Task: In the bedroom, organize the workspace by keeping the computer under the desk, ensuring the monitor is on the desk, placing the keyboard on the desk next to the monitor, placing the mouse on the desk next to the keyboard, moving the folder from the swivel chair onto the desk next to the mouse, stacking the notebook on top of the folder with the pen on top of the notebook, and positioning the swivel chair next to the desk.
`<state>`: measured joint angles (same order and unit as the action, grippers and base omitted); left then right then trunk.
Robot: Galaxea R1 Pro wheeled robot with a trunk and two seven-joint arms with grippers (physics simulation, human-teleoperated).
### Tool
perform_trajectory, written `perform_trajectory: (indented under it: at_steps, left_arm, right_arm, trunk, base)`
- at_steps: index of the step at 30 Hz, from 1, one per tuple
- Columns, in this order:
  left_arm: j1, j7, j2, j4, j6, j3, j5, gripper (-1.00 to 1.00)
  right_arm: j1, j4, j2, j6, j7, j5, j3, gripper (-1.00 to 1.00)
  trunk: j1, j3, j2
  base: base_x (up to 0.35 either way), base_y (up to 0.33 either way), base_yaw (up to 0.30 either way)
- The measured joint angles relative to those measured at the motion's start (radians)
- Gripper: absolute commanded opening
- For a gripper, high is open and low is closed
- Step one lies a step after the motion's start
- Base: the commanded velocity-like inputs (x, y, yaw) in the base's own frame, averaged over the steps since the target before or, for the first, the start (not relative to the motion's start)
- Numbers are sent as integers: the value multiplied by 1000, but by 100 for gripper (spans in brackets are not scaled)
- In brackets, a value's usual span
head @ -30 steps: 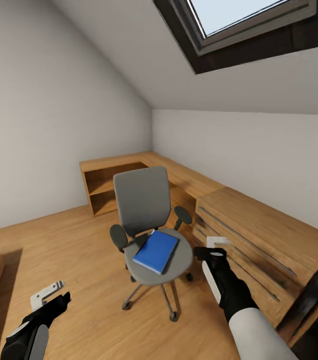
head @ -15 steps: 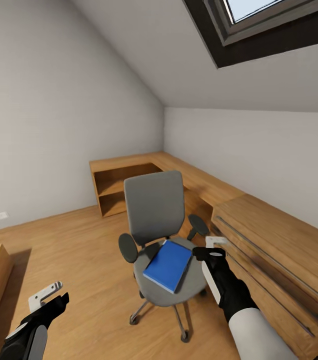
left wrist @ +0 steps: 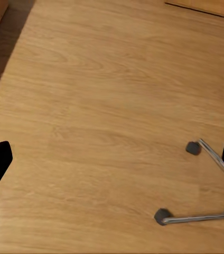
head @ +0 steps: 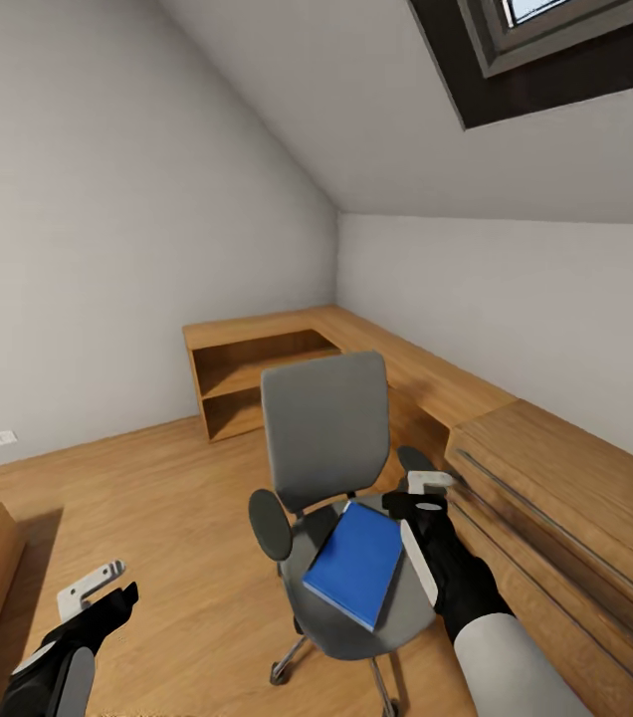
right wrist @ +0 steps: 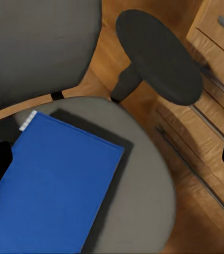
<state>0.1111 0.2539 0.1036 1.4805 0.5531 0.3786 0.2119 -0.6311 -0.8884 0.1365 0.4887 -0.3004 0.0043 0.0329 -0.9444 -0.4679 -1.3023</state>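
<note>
- The long wooden L-shaped table (head: 426, 373) runs along the walls behind the grey swivel chair with black armrests (head: 326, 428); its top looks bare from here, and no monitor, keyboard or mouse can be seen on it.
- A wooden drawer unit with dark handle bars (head: 565, 508) stands just beside the chair, on the robot's right of it.
- The chair stands on the plank floor (left wrist: 101, 106) in front of the table, its back toward the table corner. Its castor legs (left wrist: 196, 211) show in the left wrist view.
- The flat blue rectangular folder (head: 356, 563) lies on the chair's seat, slightly askew, one corner near the seat's front edge.
- The right claw (head: 424, 495) hovers above the seat's far right side, just beside the folder and near the armrest (right wrist: 159, 55); its fingers stand wide apart, holding nothing.
- The left claw (head: 98, 590) hangs low over the floor, well apart from the chair, also spread wide and empty.
- Risks, as I judge them: the folder is thin and flat, so the claw may scrape the seat or push it off the edge. A bump on the armrest could roll or spin the chair away.
</note>
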Motion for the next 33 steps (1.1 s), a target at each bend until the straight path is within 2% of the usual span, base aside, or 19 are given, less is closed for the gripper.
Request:
perform_trajectory:
  at_steps: [9,23,26,33]
  left_arm:
    - [0,1,2,21,1,-5,0,100]
    - [0,2,10,44,1,-3,3,100]
    - [0,2,11,44,1,-3,3,100]
    - [0,3,15,44,2,-4,2,100]
  right_arm:
    - [1,17,0,-20,1,1,4,100]
    - [4,26,-1,-56,6,0,5,100]
    - [5,62,-2,-114,8,1,7,100]
    - [-1,231,-2,-276,10,4,9,100]
  trunk:
    - [0,-1,0]
    - [0,-2,0]
    - [-8,-8,-14]
    - [-35,-30,-63]
  base:
    - [0,0,260]
    - [0,0,23]
    - [0,0,0]
    - [0,0,0]
